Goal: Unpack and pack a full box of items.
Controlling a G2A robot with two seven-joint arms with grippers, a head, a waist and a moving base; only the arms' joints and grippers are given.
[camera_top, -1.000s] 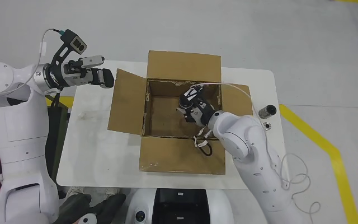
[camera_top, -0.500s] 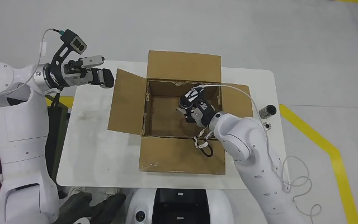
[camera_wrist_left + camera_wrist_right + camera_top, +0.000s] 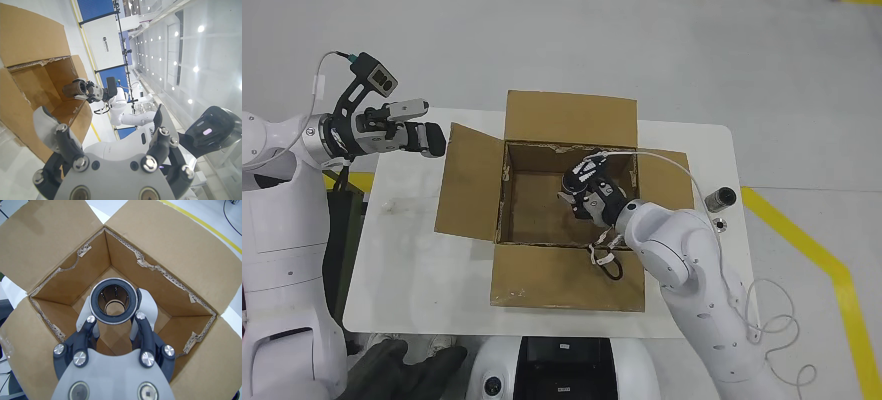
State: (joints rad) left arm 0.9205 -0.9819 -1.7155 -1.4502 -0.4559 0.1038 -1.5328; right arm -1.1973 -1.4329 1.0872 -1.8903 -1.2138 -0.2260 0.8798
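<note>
My right gripper is clamped on a metal cylinder, one pad on each side of its round body, with the bore pointing straight down. It hangs over the open box, near the box's middle and apart from the walls. I can see cardboard floor through the bore, and no other items in the part of the box that shows. I can't tell whether this piece is going in or coming out.

My left gripper is spread wide and holds nothing. It is parked over the left end of the surface, close beside the box's left flap.

A second cylinder stands upright on the surface beside the box's right flap, near the edge.

Risks:
- The grasp is two pads on a smooth curved side, so the cylinder could slip or swivel. If it drops from here it hits the box floor hard and may tip over.
- The box rim is torn and ragged, so any sideways drift could catch a finger or the cylinder on it.
- A cable loop at my right wrist hangs right at the front flap and could snag it and drag the box.
- The second cylinder could tip and roll off the surface if the flap gets bumped.
</note>
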